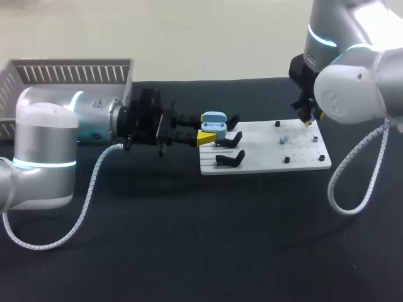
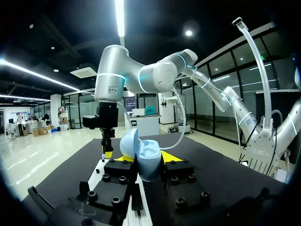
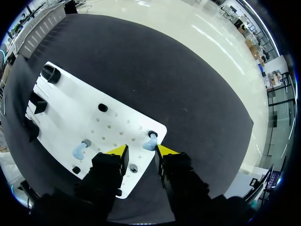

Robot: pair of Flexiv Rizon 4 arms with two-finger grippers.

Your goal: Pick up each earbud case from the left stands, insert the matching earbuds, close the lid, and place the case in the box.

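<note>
L gripper [image 2: 147, 159] pinches open pale-blue plastic earbud case [image 2: 141, 149] at edge of white perforated board [image 3: 70, 117]; R gripper [image 3: 142, 151], spread, should centre over small blue earbud [image 3: 149, 142] at board's corner, squeeze gently.

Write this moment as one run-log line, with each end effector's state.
left end effector: shut on open blue earbud case | right end effector: open, above blue earbud on white board

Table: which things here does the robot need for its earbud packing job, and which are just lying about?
Job: blue earbud case; blue earbuds; black stands; white board; slatted box.
Lying about: black table cover; coiled arm cable.
</note>
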